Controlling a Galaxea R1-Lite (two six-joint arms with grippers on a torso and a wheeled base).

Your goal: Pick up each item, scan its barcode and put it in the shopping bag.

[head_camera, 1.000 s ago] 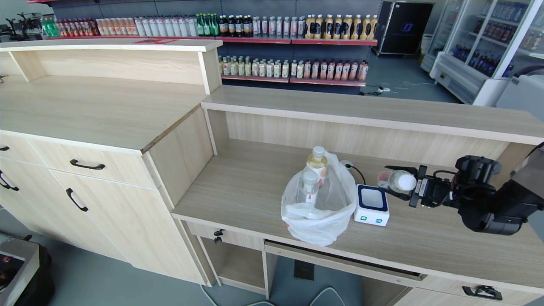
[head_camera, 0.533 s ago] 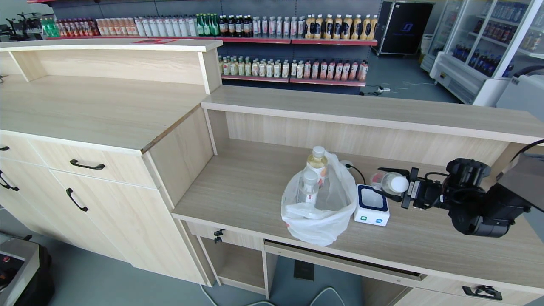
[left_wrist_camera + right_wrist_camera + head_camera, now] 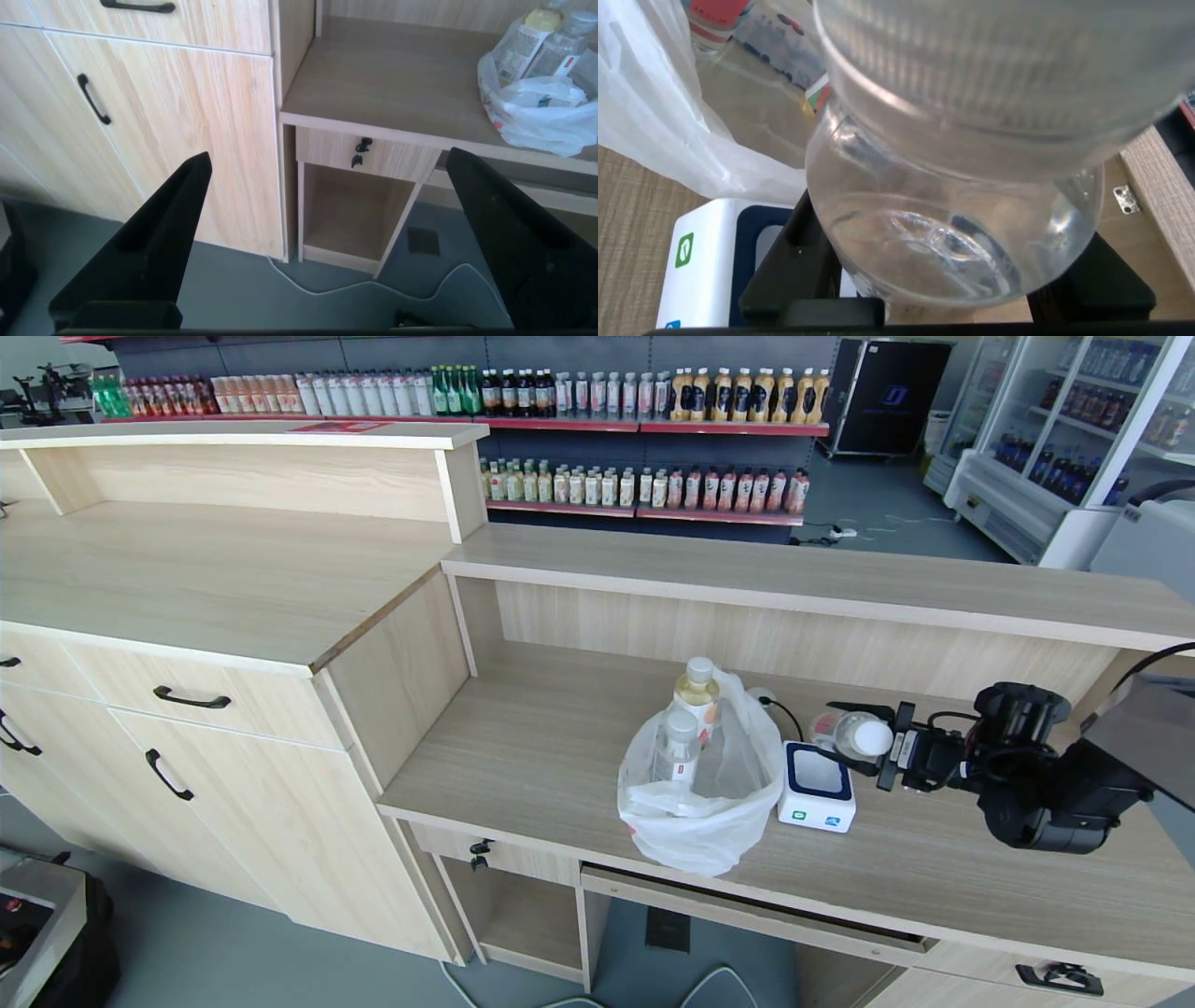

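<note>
Right, the wooden counter (image 3: 560, 747) takes up most of the scene, its lower work surface tucked under a raised ledge. On that surface, near the front edge, stands the white plastic shopping bag (image 3: 695, 821), mouth open. Over on the robot's left, the left gripper (image 3: 322, 243) hangs high above the floor in front of the cabinet doors (image 3: 187, 121), its fingers (image 3: 149, 243) spread wide and gripping nothing. Over on the robot's right, the right gripper (image 3: 840, 735) is clamped on a clear bottle (image 3: 864, 737), held on its side above the counter with the white cap pointing back toward the arm. From the wrist you see dark fingers (image 3: 785, 271) pressing both sides of it. Just beside the bag sits the white scanner (image 3: 816, 786) with its dark blue top, and the held bottle hovers at the scanner's far right corner. Inside the bag, two bottles stand upright: a taller one with yellowish liquid (image 3: 697, 695) and a shorter clear one (image 3: 679, 747) in front of it.
</note>
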